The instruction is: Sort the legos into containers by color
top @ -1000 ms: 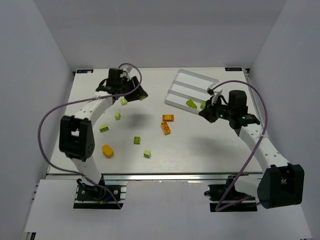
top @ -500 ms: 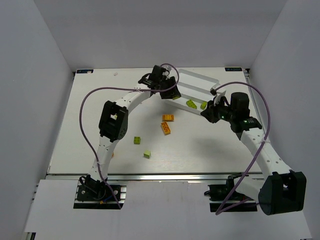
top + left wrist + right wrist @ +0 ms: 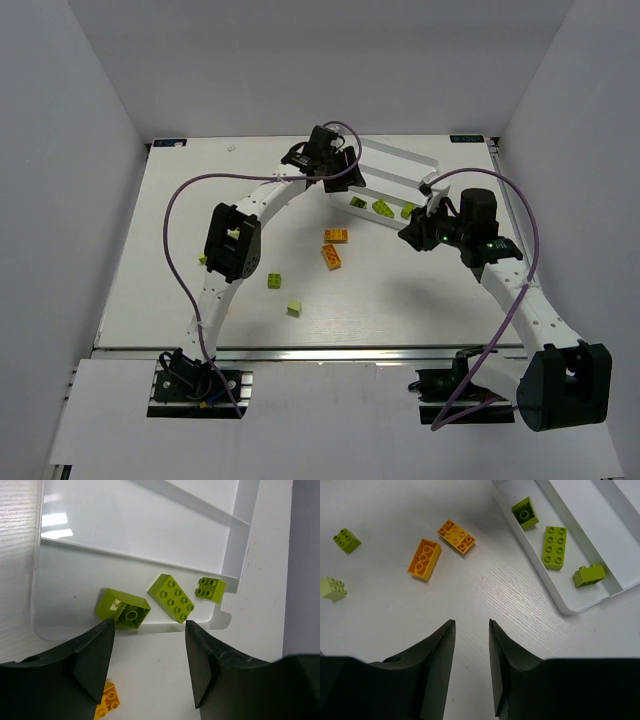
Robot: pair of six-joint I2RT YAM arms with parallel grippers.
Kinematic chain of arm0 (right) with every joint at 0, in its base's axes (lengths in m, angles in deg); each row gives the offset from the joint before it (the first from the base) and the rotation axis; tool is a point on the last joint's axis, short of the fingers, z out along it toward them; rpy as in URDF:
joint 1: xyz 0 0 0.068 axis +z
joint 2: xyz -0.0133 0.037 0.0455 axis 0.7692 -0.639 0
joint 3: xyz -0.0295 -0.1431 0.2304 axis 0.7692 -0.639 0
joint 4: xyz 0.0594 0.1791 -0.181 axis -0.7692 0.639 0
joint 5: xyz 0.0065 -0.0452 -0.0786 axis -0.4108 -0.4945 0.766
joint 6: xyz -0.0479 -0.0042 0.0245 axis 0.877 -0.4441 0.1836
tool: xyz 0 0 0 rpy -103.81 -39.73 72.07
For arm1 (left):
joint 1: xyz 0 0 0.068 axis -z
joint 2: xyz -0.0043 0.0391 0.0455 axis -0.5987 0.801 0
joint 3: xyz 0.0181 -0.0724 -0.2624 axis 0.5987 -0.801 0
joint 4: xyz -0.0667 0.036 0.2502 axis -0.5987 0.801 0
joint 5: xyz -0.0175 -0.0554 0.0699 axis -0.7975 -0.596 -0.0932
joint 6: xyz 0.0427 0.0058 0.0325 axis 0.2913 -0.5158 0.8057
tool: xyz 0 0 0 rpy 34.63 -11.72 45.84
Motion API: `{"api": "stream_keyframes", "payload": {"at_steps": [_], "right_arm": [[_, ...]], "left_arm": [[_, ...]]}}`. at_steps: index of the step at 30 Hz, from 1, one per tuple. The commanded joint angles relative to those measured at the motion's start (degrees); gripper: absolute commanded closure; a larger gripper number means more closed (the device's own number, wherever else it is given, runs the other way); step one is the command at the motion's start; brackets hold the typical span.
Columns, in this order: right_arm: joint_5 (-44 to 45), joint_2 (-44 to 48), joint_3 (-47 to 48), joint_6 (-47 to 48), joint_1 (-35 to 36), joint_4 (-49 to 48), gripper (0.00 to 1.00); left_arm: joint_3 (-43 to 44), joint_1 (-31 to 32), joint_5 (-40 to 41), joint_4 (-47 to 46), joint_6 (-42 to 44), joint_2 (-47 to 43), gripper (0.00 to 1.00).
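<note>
The white tray (image 3: 392,160) stands at the back right. Its nearest compartment holds three lime-green legos (image 3: 358,202) (image 3: 382,209) (image 3: 407,211). My left gripper (image 3: 340,186) is open and empty just above the tray's near left corner. In the left wrist view its fingers (image 3: 149,626) straddle bare table, and the three green legos (image 3: 124,610) (image 3: 173,598) (image 3: 210,588) lie in the tray (image 3: 150,525) just beyond. My right gripper (image 3: 415,232) (image 3: 471,622) is open and empty over the table in front of the tray (image 3: 600,520). Two orange legos (image 3: 336,236) (image 3: 331,256) lie left of it.
Two green legos (image 3: 274,281) (image 3: 294,308) lie on the table nearer the front. A further green one (image 3: 203,260) peeks out beside the left arm's elbow. The right wrist view shows the orange pair (image 3: 424,559) (image 3: 456,536) and two green ones (image 3: 347,540) (image 3: 333,588).
My left arm moved a short way right to the tray. A third green lego now lies in the near compartment. The right arm barely moved.
</note>
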Motion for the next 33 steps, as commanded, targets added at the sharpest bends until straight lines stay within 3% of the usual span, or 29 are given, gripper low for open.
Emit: {"api": "stream_keyframes", "payload": {"at_steps": [1,3,6,7,8,9,11,12,13,14,16,18,19,20,21,23,27,33], "right_arm": [[-1.4,0.4,-0.2,0.8,-0.1,-0.4,0.6],[-1.7,0.3,-0.3,1.0,0.1,-0.2,0.57],[-3.8,0.2,-0.2,2.8,0.1,0.8,0.4],[-7.4,0.3,-0.2,5.3,-0.1,1.4,0.3],[-9.8,0.2,0.0,7.0,0.3,2.0,0.28],[-12.6,-0.1,0.3,8.5,0.3,2.6,0.26],[-22.0,-1.6,0.5,15.2,0.7,5.1,0.23],[-25.6,-2.2,1.0,16.8,1.3,5.9,0.24],[-26.2,-3.0,1.2,18.0,1.3,5.9,0.27],[-26.3,-4.7,1.7,19.1,3.0,5.6,0.31],[-24.5,-7.0,3.4,19.5,5.5,5.1,0.53],[-23.1,-10.6,5.3,19.7,9.1,5.1,0.68],[-21.4,-11.9,7.5,19.6,10.1,5.2,0.74],[-20.5,-14.3,8.4,19.3,11.2,5.3,0.74],[-19.4,-15.3,9.3,18.0,14.7,5.3,0.72],[-14.3,-18.3,11.9,16.2,17.6,3.9,0.55],[-2.1,-24.7,17.1,12.3,30.1,2.5,0.43],[6.4,-40.8,33.3,7.2,36.8,7.9,0.24]], "left_arm": [[2.1,0.0,0.5,-0.4,-0.8,-0.2,0.31],[2.1,0.0,0.5,0.1,-0.7,-0.1,0.3],[2.2,0.0,0.6,-0.4,-0.6,-1.6,0.29],[2.2,0.0,0.9,-0.5,-0.4,-2.6,0.29],[2.1,0.0,1.3,-0.8,-0.2,-5.2,0.3],[2.1,-0.6,1.8,-0.4,0.3,-6.7,0.32],[1.3,-1.3,4.2,2.3,1.7,-10.3,0.48],[-1.1,-1.9,5.6,3.5,3.3,-14.9,0.66],[-2.7,-2.6,7.1,4.6,4.3,-17.5,0.66],[-4.9,-2.6,8.5,6.7,5.0,-20.1,0.77],[-14.7,-4.4,12.6,8.2,5.9,-29.6,0.83],[-22.9,-5.4,16.3,8.6,5.7,-36.7,0.77],[-27.2,-6.0,17.3,8.9,5.3,-43.7,0.69],[-34.9,-6.8,18.3,9.7,4.8,-47.0,0.58],[-38.5,-7.4,20.1,10.6,4.2,-50.2,0.39],[-47.1,-8.1,22.1,14.0,1.8,-58.7,0.25],[-57.4,-9.1,26.5,20.0,-4.2,-71.6,0.18],[-63.5,-9.1,31.1,29.7,-12.7,-86.6,0.15]]}}
